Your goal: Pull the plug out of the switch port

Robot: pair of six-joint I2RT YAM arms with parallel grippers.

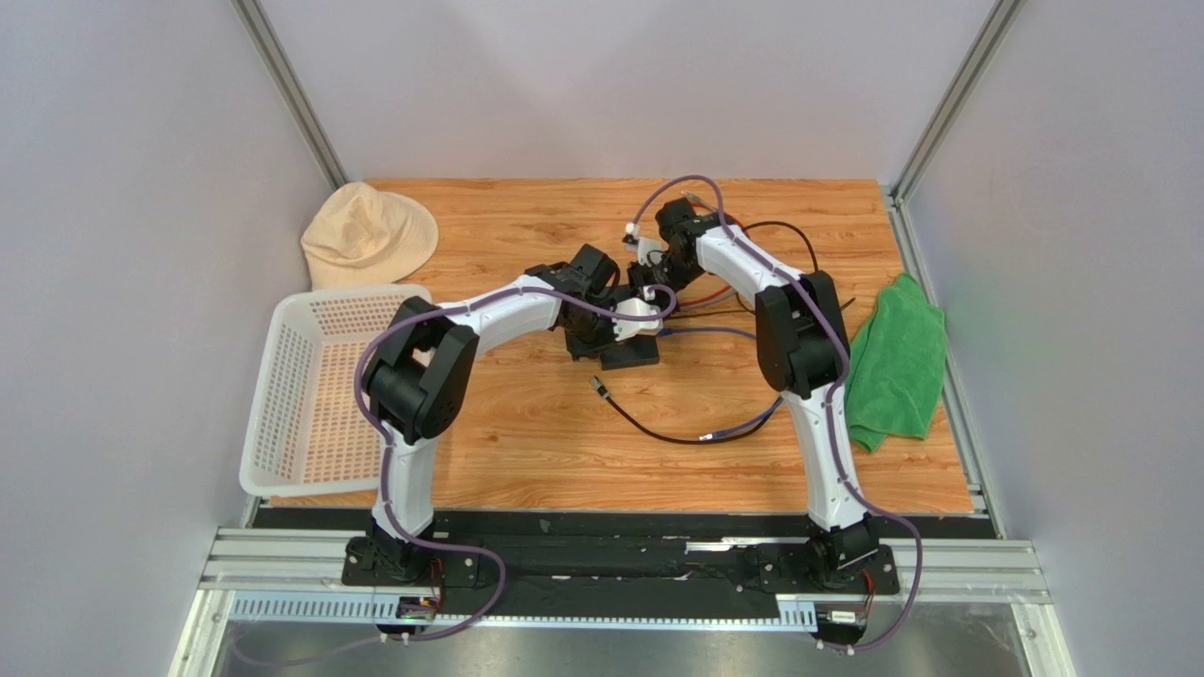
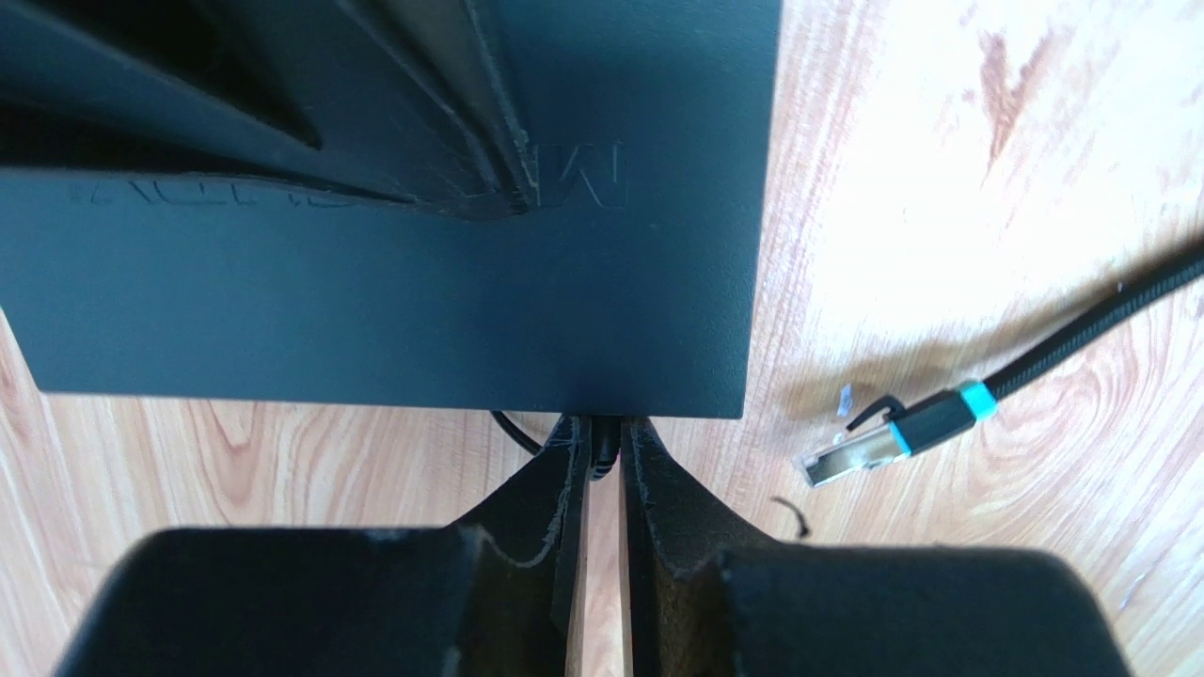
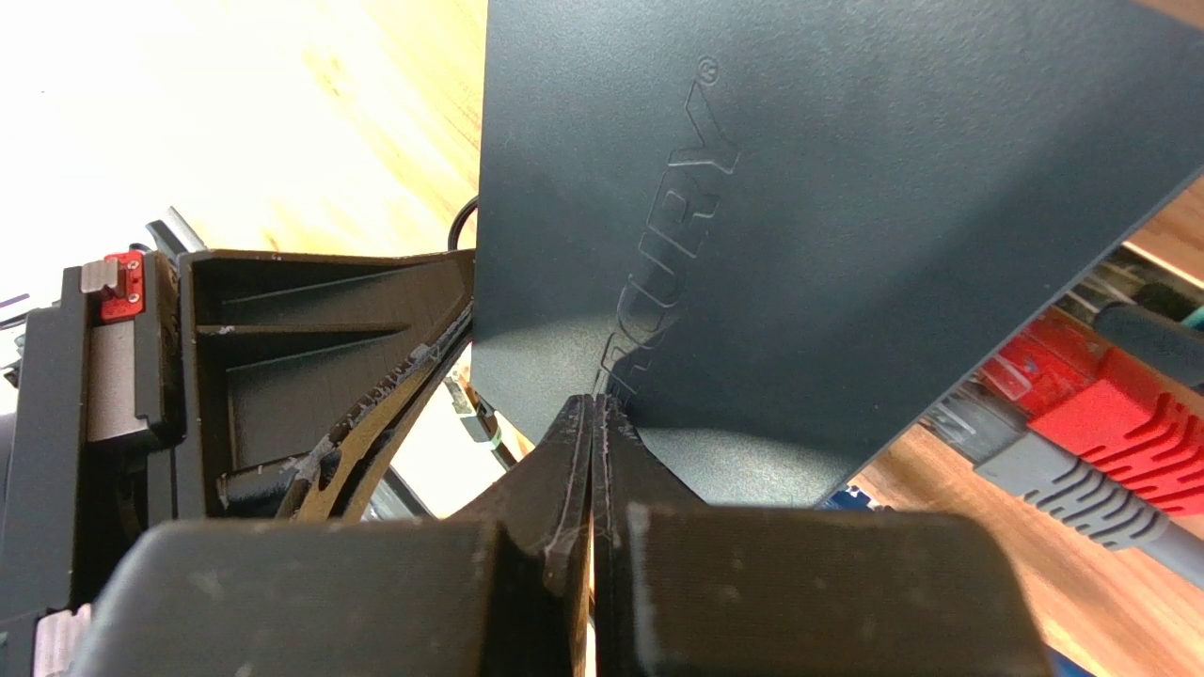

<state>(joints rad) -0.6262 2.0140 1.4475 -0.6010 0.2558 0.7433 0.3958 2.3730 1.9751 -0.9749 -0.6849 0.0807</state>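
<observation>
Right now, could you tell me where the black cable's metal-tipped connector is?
The connector lies loose on the table, just bases-side of the black box in the top view, between the two arms; right of it in the left wrist view.

The wooden table [image 1: 537, 452] carries a beige hat [image 1: 361, 233], white basket [image 1: 318, 388], green cloth [image 1: 898, 360], black cable [image 1: 664, 435] and, seemingly, the switch box [image 2: 353, 310].

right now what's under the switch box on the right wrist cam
A red connector and a grey cable boot show past the black switch box's edge. The ports themselves are hidden by the box.
</observation>
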